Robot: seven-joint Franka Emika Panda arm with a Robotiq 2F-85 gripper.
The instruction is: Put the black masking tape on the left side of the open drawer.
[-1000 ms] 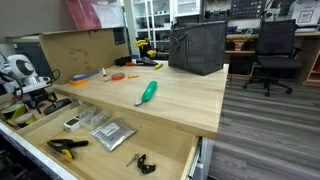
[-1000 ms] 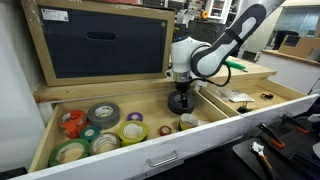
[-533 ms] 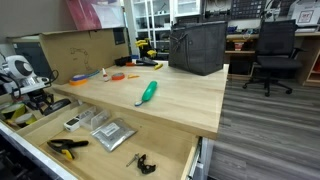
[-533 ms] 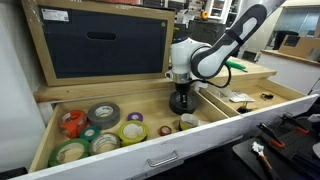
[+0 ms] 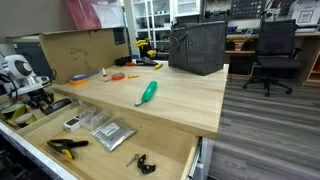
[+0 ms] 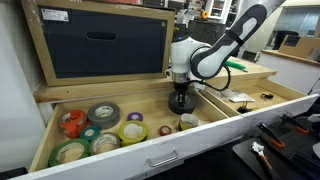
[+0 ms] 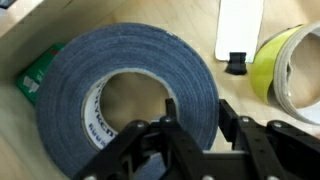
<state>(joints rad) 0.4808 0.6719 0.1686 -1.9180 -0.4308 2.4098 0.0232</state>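
Black masking tape (image 7: 70,90) is lying flat on the floor of the open drawer (image 6: 45,135), mid-drawer, just right of the cluster of coloured tape rolls (image 6: 100,125). Gripper (image 7: 197,125) is sitting low over it. Fingers (image 7: 165,130) are straddling the roll's wall, one inside the hole, one outside. They're actually clamping. Yellow roll (image 7: 290,60) is sitting just beside it.

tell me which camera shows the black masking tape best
The wrist view: the black masking tape fills the frame, ring and core plain, with the fingers over its near edge. In an exterior view it is a small dark shape under the gripper in the open drawer. The exterior view over the workbench top misses it.
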